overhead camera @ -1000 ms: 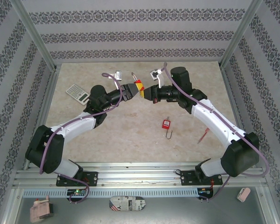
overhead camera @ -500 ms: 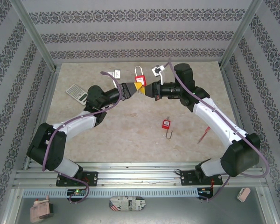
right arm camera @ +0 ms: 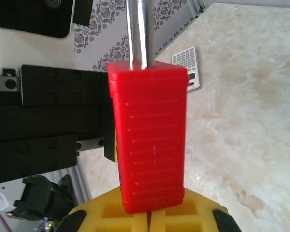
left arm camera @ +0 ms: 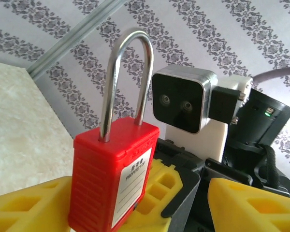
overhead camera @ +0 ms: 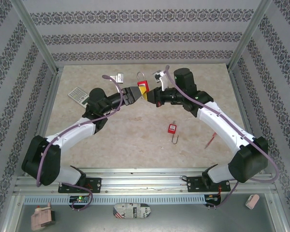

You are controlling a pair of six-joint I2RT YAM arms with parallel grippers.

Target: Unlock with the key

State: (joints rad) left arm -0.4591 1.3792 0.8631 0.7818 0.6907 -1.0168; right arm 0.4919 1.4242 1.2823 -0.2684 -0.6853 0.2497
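Item 1: we are recording a red padlock (left arm camera: 115,180), standing upright in the air over the far middle of the table (overhead camera: 135,140), steel shackle pointing up and seated in the body, white label facing the left wrist view.

Item 2: we are finding the right gripper (right arm camera: 150,215) with its yellow pads pressed together at the padlock's base and carrying it. The exact contact is lying hidden under the body.

Item 3: we are noting the left gripper (overhead camera: 138,92) facing the right one, its jaws standing wide apart. The padlock is sitting just beside one pad, and we cannot tell whether they are touching.

Item 4: we are seeing a second red padlock (overhead camera: 172,128) lying flat on the table nearer the right arm, well apart from the first.

Item 5: we are logging a calculator (overhead camera: 78,94) resting on the table's left side.
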